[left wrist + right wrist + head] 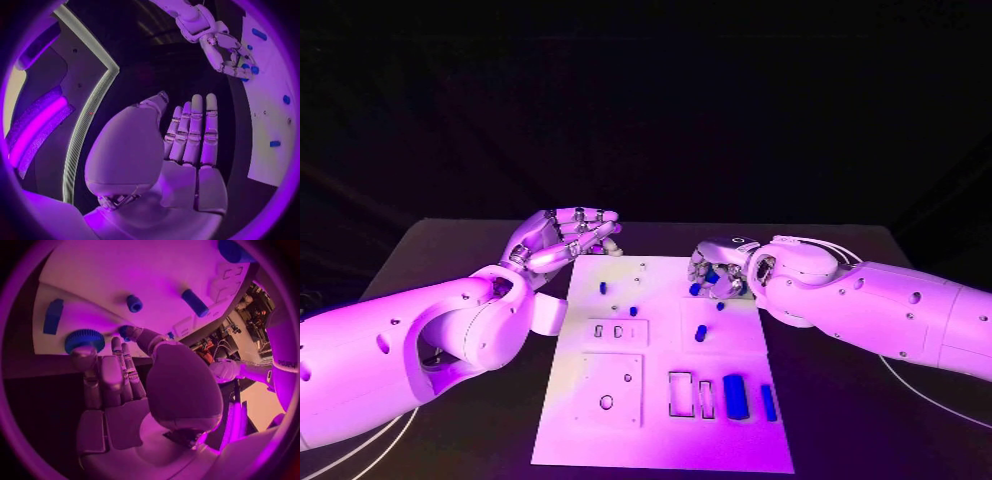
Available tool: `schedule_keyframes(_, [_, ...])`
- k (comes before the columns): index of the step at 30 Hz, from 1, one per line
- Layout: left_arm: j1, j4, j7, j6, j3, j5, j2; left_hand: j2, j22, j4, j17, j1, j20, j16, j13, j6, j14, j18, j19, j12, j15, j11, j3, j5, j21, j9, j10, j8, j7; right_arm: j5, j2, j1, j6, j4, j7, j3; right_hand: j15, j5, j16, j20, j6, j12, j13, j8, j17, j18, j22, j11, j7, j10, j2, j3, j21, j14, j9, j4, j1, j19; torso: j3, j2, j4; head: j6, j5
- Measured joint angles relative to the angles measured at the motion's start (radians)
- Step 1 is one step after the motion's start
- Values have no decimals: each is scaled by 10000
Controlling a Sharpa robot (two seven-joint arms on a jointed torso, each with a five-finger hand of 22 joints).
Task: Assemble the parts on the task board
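The robot's right hand (721,272) works at the far right part of the white board (661,440), its fingers curled down over a small blue part (695,288). In the right wrist view the fingertips (83,352) sit against a round, ridged blue knob (84,339) standing on the board, though the hand hides the contact, and it cannot be told for certain whether the knob is pinched or only touched.

The left hand (563,238) hangs released just off the board's far left corner, fingers straight and together, palm bare, holding nothing. It is well apart from the working hand.

Just beyond the right hand's fingers lie a short blue peg (134,303) and a longer blue pin (195,302); a flat blue block (53,316) lies beside the knob. Nearer the robot, well behind the right wrist, two long blue bars (736,396) lie by an empty slot (682,392).

The step in hand looks to be seating or turning the knob at its place on the board. The next move probably calls for a firm hold on the ridged rim and a straight, steady press or twist, keeping the fingers off the loose peg close by. Most parts still lie unplaced, so the job seems early.
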Motion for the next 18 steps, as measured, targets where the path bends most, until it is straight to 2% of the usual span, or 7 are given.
schedule_keyframes(7, [2,17,-5,33,13,5,4,0,40,-13,22,0,-37,40,0,0,0,0,-38,0,0,0,70,0,61,11,0,0,0,-4,42,-9,-1,-27,-6,-1,0,0,177,-16,6,0,32,13,160,1,311,0,-6,1,53,66,197,0,71,66,54,159,-3,0,-12,-47,4])
schedule_keyframes(13, [3,21,-7,55,23,13,5,0,40,-13,22,0,-36,40,0,0,0,-1,-37,0,0,0,70,0,61,11,0,0,0,-5,57,-32,-11,-24,-1,-2,0,0,350,-89,258,68,119,215,269,2,510,-88,-102,370,146,151,306,0,230,150,67,232,-2,0,-12,-100,6])
schedule_keyframes(15, [3,21,-8,59,25,16,5,0,40,-13,22,0,-36,40,0,0,0,-1,-37,0,0,0,70,0,61,10,0,0,0,-5,58,-37,-16,-2,3,-2,0,0,350,-89,272,68,121,215,288,-128,549,-90,-89,378,146,151,346,0,245,150,67,232,-2,-1,-12,-110,12])
schedule_keyframes(18, [3,21,-10,66,27,22,5,0,40,-13,21,0,-36,40,0,0,0,-1,-37,0,0,0,70,0,61,10,0,0,0,-4,80,-43,-23,18,7,-2,0,-44,390,-67,272,68,130,215,307,-153,590,-89,-89,378,146,151,346,0,265,150,67,254,-2,-4,-12,-127,17])
